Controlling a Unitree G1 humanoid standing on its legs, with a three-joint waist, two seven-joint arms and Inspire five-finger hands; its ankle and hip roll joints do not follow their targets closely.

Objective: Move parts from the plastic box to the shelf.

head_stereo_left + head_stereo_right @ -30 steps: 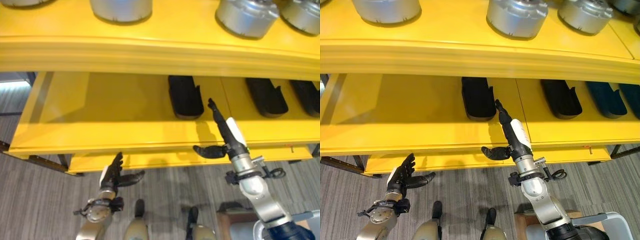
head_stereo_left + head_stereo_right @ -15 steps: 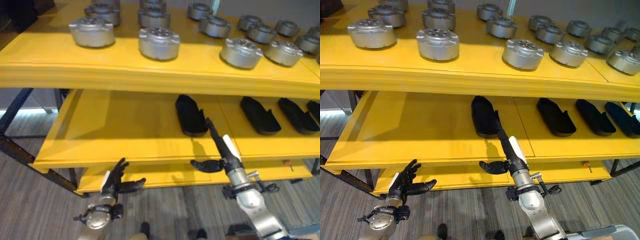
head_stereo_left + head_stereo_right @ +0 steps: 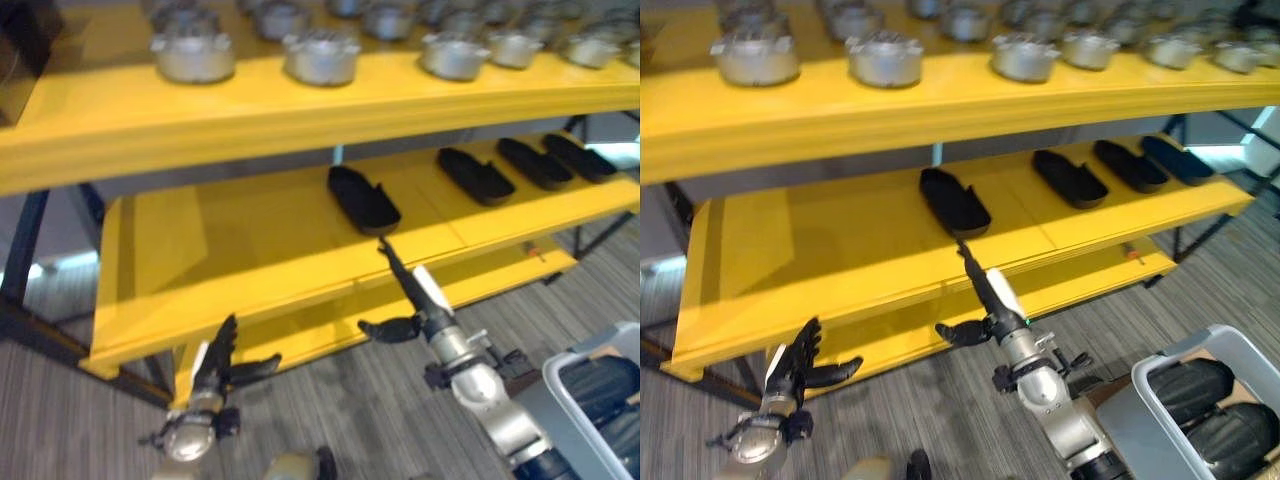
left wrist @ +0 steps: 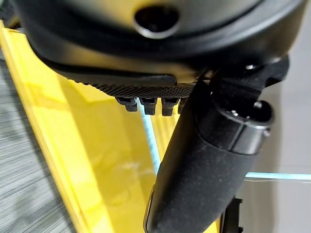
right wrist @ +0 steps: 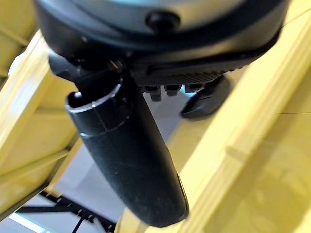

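A wide bare stretch of the yellow metal middle shelf [image 3: 820,250] is lying open at 10 o'clock; black elongated parts [image 3: 954,200] are blocking toward 1 o'clock.

Four black parts [image 3: 954,200] lie on the shelf [image 3: 840,255].

Grey striped floor [image 3: 1200,290] below

Right hand [image 5: 146,63] open before the yellow shelf [image 5: 252,131].
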